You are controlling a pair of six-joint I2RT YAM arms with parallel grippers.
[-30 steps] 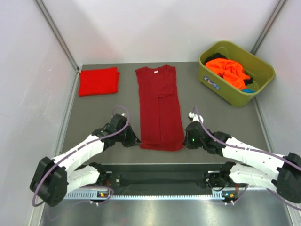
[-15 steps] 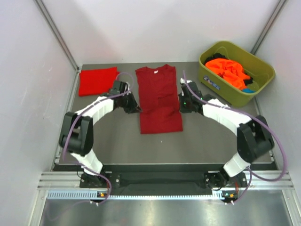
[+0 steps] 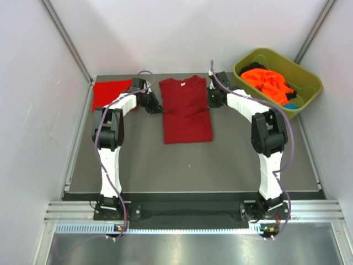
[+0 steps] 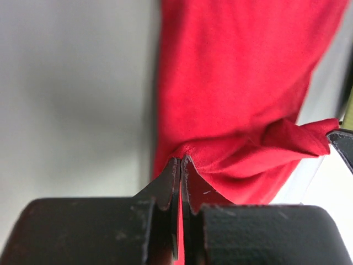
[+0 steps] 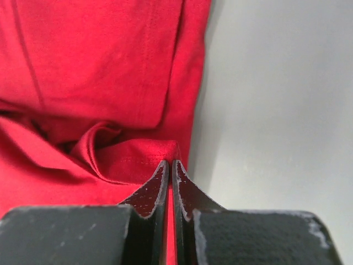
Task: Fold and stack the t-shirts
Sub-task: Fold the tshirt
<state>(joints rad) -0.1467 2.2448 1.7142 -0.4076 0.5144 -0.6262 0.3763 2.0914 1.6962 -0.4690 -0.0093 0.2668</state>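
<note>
The dark crimson t-shirt lies mid-table, doubled over on itself, with its white neck label at the far end. My left gripper sits at the shirt's left edge, shut on a corner of the cloth; its jaws pinch the fabric. On the right edge my right gripper is shut on the hem corner, seen in the right wrist view. A brighter red t-shirt lies folded at the far left. Orange t-shirts are heaped in the tub.
The olive-green plastic tub stands at the far right corner, holding dark cloth besides the orange shirts. White walls close in the table on three sides. Both arms stretch far out from their bases at the near edge.
Both grippers have carried the crimson shirt's lower hem from the near side towards the collar end, folding the shirt to about two thirds of its length. The arms are now fully stretched out.
</note>
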